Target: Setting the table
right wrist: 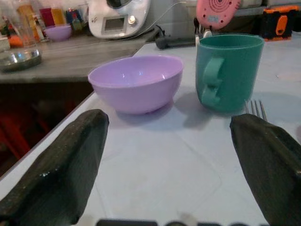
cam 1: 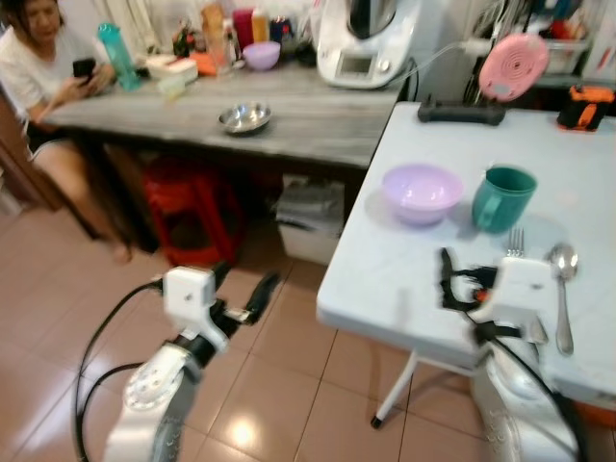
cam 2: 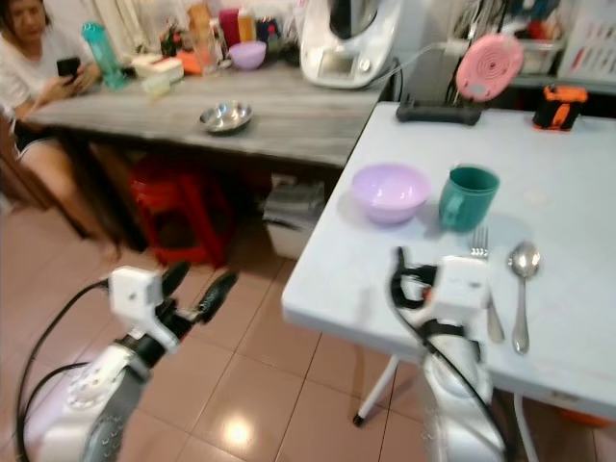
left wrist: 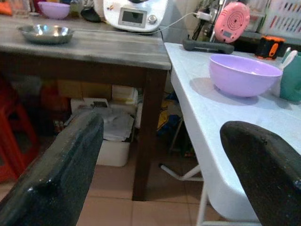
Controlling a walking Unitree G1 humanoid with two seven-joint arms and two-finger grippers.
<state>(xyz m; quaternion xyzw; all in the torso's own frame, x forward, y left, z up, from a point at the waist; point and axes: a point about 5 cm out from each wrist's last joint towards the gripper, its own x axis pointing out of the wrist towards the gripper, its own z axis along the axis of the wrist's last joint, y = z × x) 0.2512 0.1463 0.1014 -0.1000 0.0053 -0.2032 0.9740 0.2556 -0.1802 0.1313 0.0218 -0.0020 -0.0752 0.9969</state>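
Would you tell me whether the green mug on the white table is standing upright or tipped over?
Upright: the green mug stands on its base beside the purple bowl, rim up.

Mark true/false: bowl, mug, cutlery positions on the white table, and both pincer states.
1. The purple bowl sits left of the green mug. True.
2. The fork lies inside the bowl. False: it lies on the white table, beside the spoon.
3. The right pincer is open over the table. True.
4. The left pincer grips the mug. False: it is open, empty, over the floor.
5. The mug lies tipped over. False: upright.
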